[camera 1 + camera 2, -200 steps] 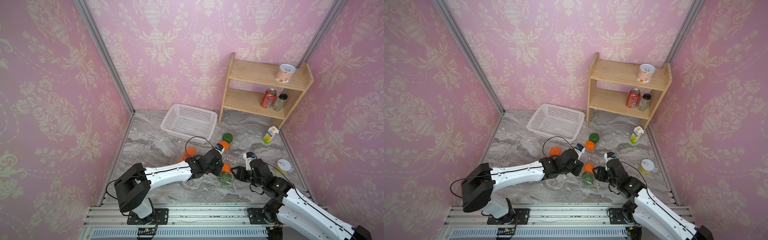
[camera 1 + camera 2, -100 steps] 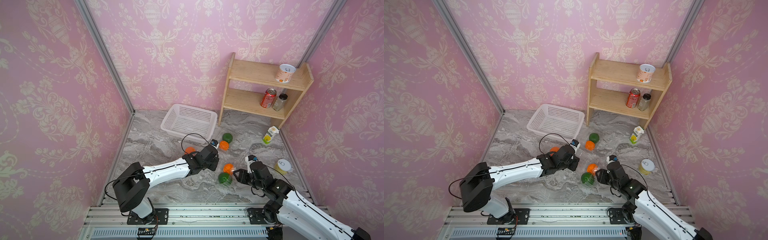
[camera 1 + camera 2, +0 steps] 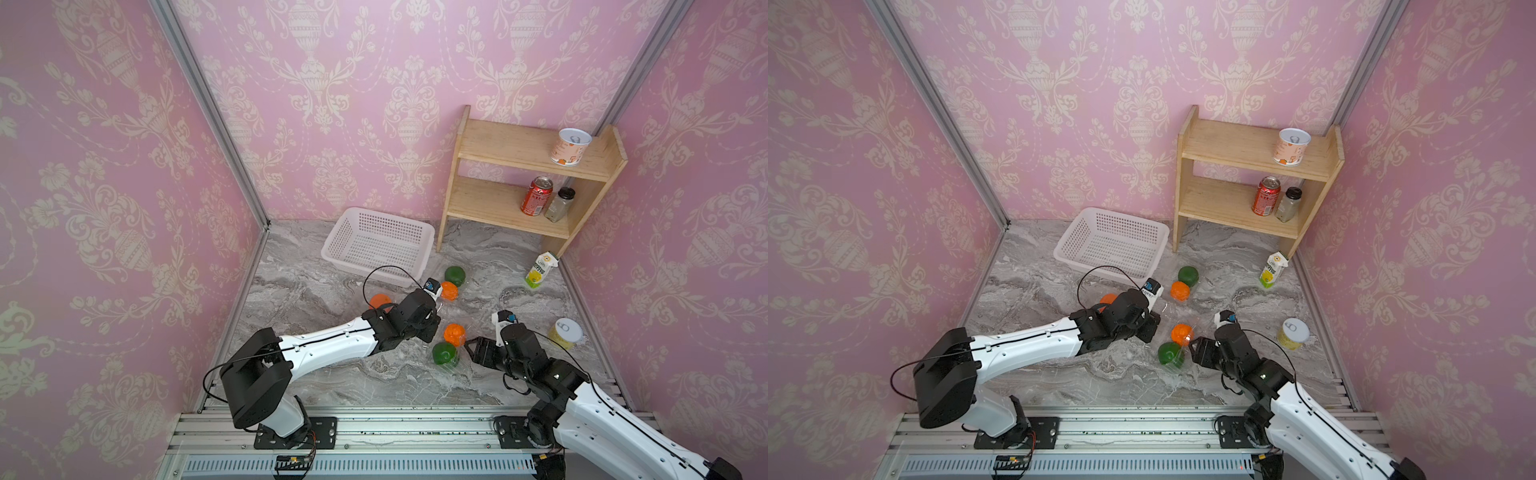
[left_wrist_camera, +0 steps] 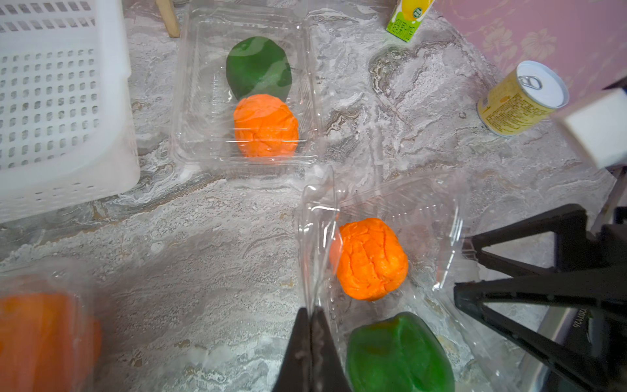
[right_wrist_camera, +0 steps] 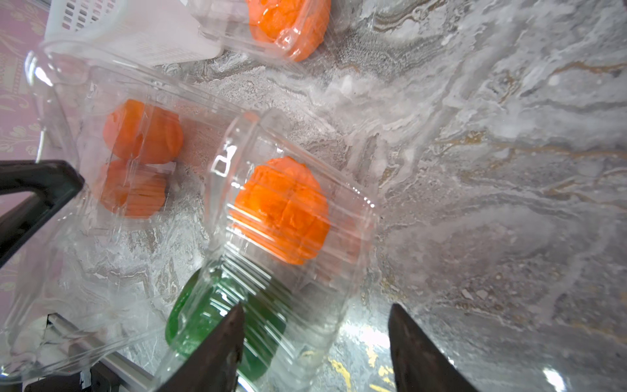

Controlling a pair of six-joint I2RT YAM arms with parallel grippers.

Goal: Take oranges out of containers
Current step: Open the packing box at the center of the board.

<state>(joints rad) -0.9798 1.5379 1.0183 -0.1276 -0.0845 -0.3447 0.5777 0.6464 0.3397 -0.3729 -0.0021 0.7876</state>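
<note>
The near clear container [image 4: 444, 217] holds an orange fruit [image 4: 371, 259] and a green one [image 4: 398, 354]. My left gripper [image 4: 310, 314] is shut on the thin raised lid edge of this container. My right gripper [image 5: 315, 310] stands open at the container's other side, one finger in front of the green fruit [image 5: 203, 305]. Both top views show this pair [image 3: 454, 333] [image 3: 1168, 352] between the two grippers [image 3: 467, 347]. The far container [image 4: 200, 101] holds a green orange [image 4: 259, 66] and an orange one [image 4: 266, 125]. A third container [image 4: 51, 275] beside my left arm shows orange fruit [image 4: 40, 336].
A white perforated basket [image 3: 376, 245] stands behind the left arm. A wooden shelf [image 3: 511, 149] with cans is at the back right. A juice carton [image 3: 540, 270] and a yellow can [image 3: 566, 333] stand near the right wall.
My right gripper's jaws have spread wider. My left arm has risen slightly, with the near container's two fruits still in view.
</note>
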